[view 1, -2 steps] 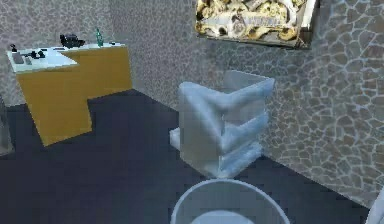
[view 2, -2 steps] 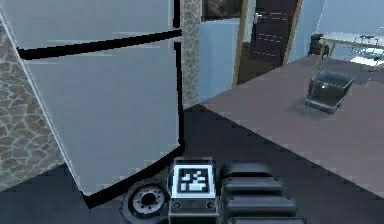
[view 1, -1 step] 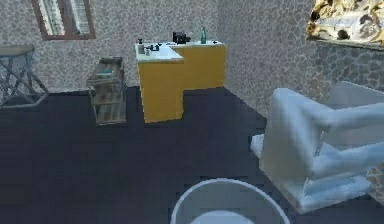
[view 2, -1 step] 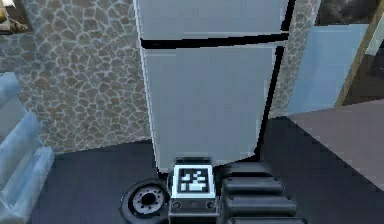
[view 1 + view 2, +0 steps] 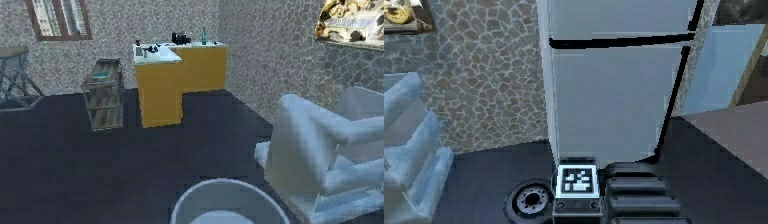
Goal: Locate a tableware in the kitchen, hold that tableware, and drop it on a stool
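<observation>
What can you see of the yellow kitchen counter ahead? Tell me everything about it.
The yellow counter is an L-shaped block with plain flat fronts, standing upright on the dark floor against the stone-patterned wall. Its nearer part carries a white top; small dark things sit farther back on it, too small to name. A wooden shelf unit stands close at the forward view's left; whether they touch can't be told.

Bare dark floor [image 5: 150, 160] runs ahead to the yellow counter [image 5: 165, 90], a wooden shelf [image 5: 104, 95] beside it. A white armchair [image 5: 320, 150] blocks the forward view's right; a fridge [image 5: 614, 90] walls the arm side.
</observation>
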Robot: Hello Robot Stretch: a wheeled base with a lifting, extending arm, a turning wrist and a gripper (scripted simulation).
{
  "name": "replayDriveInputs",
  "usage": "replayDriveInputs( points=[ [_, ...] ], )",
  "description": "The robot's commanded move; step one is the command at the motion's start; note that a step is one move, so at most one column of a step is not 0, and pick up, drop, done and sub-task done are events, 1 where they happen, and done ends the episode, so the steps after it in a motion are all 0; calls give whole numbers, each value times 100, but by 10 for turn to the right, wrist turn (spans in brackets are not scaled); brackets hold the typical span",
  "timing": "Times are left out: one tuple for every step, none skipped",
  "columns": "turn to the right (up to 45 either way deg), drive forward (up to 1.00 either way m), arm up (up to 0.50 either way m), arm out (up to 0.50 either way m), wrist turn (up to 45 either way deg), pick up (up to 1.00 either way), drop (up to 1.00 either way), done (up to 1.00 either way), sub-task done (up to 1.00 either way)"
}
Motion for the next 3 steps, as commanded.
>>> replayDriveInputs(
  points=[
    [-240, 0, 0, 0, 0, 0, 0, 0, 0],
    [0, 60, 0, 0, 0, 0, 0, 0, 0],
    [-210, 0, 0, 0, 0, 0, 0, 0, 0]
  ],
)
